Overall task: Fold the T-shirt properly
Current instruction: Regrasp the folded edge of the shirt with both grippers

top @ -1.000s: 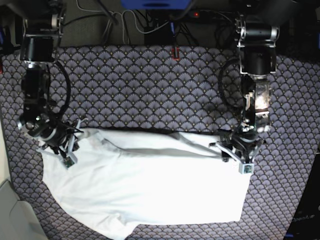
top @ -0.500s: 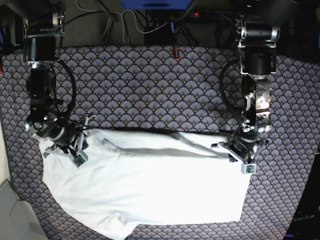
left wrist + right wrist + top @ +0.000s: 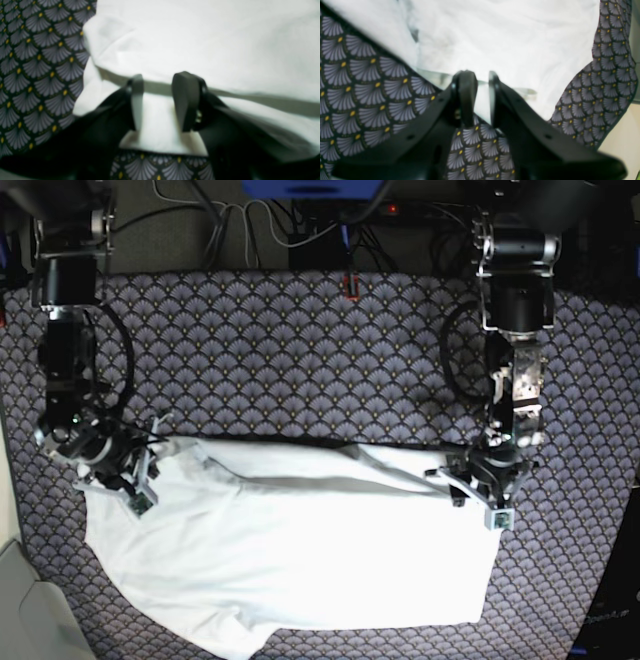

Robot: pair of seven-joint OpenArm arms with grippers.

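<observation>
Two grippers sit at the far corners of the shirt (image 3: 300,550), one at each end of its folded far edge. In the left wrist view the left gripper (image 3: 162,100) has its jaws apart, astride white cloth; whether any fabric is pinched I cannot tell, as the pads do not meet it visibly. In the right wrist view the right gripper (image 3: 482,96) shows a narrower gap, with the shirt's edge running just behind and between the tips; again, no clear clamp.

The shirt lies spread on the patterned cloth (image 3: 300,360), already doubled along its length, a long crease running across. I judge both arms are placed at matching corners so the two ends can be lifted or released together, keeping the fold straight.

Both wrist views are blurred. The lower layer is hidden under the top one, and the sleeves cannot be made out.
</observation>
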